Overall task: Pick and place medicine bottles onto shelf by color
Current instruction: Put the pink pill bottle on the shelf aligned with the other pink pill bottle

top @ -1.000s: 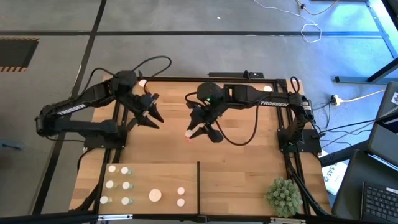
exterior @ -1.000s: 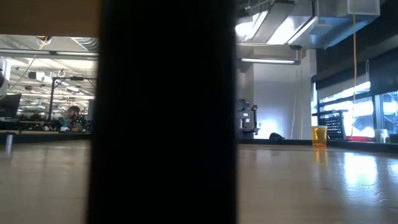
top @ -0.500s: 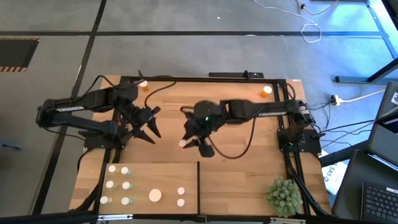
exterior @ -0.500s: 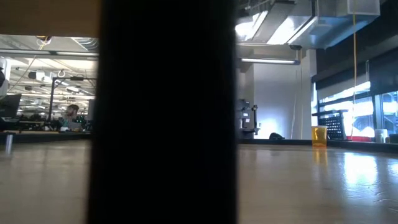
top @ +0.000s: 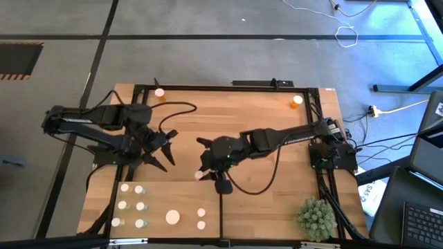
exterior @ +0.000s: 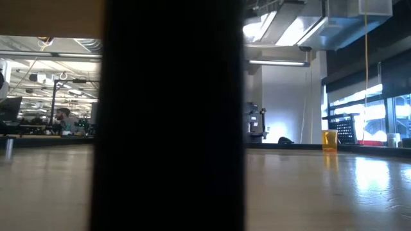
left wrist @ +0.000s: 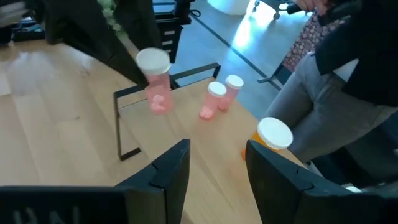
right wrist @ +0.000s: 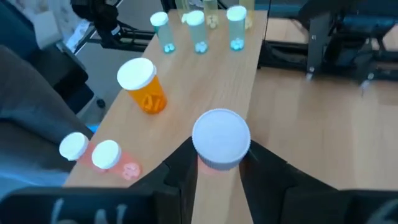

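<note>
The right gripper (top: 210,176), a pair of matte black fingers on a dark jointed arm stretched low across the table from three o'clock, pinches a small round pink-bodied bottle with a ribbed white cap (right wrist: 221,140). It hangs just above the far edge of the pale smooth wooden shelf board (top: 152,190), right beside the thin dark upright divider (top: 221,207). On the board, six slim white-capped bottles (top: 140,206), three yellowish and three greenish, stand in two rows at nine o'clock, a wider orange bottle with a broad white cap (top: 172,217) stands alone near the middle, and two small pink bottles (top: 201,218) stand close to the divider, with bare wood around them. Two more orange bottles (top: 160,93) sit at the far corners of the planked wooden tabletop (top: 263,117), at eleven and one o'clock. A spiky green plant ball (top: 317,218) occupies the five o'clock corner. The left gripper (top: 165,149), bent inward from nine o'clock, hovers with fingers slightly spread, holding nothing.
</note>
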